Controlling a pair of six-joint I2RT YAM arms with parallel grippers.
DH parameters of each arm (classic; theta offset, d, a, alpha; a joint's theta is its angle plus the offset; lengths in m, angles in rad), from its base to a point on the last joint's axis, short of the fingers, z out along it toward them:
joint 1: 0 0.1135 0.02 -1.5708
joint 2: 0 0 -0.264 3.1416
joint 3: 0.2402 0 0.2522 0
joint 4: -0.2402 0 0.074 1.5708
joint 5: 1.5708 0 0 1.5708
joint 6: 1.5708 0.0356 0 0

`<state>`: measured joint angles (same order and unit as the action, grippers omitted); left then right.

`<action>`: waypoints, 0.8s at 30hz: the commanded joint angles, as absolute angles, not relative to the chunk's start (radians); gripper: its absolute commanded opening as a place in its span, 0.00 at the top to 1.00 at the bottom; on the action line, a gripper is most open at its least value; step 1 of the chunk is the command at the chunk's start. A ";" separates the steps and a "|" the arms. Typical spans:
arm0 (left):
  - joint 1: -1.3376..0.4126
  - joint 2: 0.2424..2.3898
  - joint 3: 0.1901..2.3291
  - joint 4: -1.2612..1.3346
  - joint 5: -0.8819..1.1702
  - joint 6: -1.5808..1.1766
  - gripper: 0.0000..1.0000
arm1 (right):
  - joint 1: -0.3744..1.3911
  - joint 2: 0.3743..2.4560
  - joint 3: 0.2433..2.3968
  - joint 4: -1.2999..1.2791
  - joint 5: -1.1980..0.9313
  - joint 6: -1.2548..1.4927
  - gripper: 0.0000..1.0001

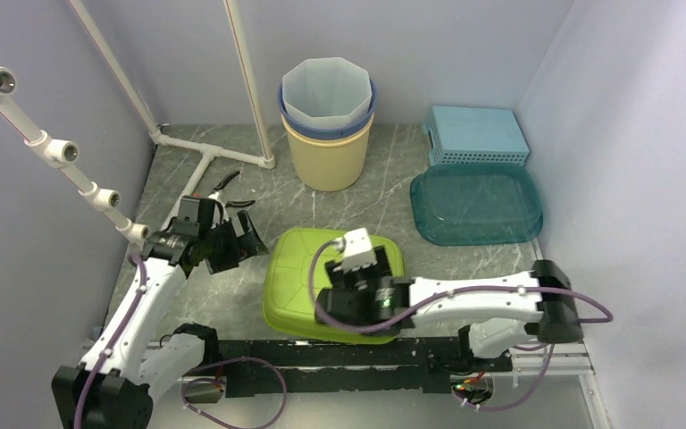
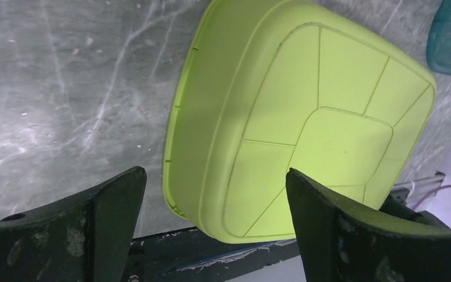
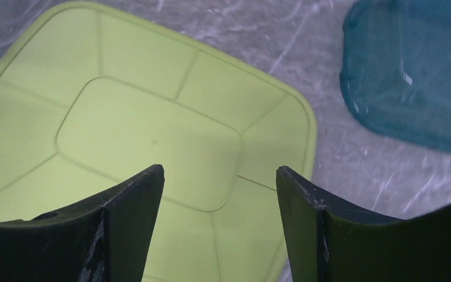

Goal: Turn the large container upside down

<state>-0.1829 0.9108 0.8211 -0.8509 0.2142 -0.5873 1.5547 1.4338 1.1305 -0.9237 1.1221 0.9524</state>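
Observation:
The large lime-green container lies on the grey marble table with its ribbed base facing up and its rim down. It also shows in the left wrist view and the right wrist view. My left gripper is open and empty, just left of the container and above the table; in its own view the container's near corner lies between the fingers, further off. My right gripper is open and empty, hovering over the container's base without touching it.
A yellow bucket with blue and white liners stands at the back. A teal tray lies at the right, also in the right wrist view, with a light blue basket behind it. White pipes cross the back left.

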 commanded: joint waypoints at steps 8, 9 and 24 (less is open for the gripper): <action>-0.224 0.999 0.715 -0.622 0.434 -0.612 0.08 | 1.254 0.917 0.799 -0.586 0.633 0.979 0.11; -0.243 1.012 0.716 -0.621 0.415 -0.620 0.08 | 1.239 0.882 0.784 -0.587 0.619 0.989 0.11; -0.547 1.173 0.738 -0.504 0.257 -0.746 0.12 | 1.188 0.857 0.766 -0.651 0.578 0.992 0.08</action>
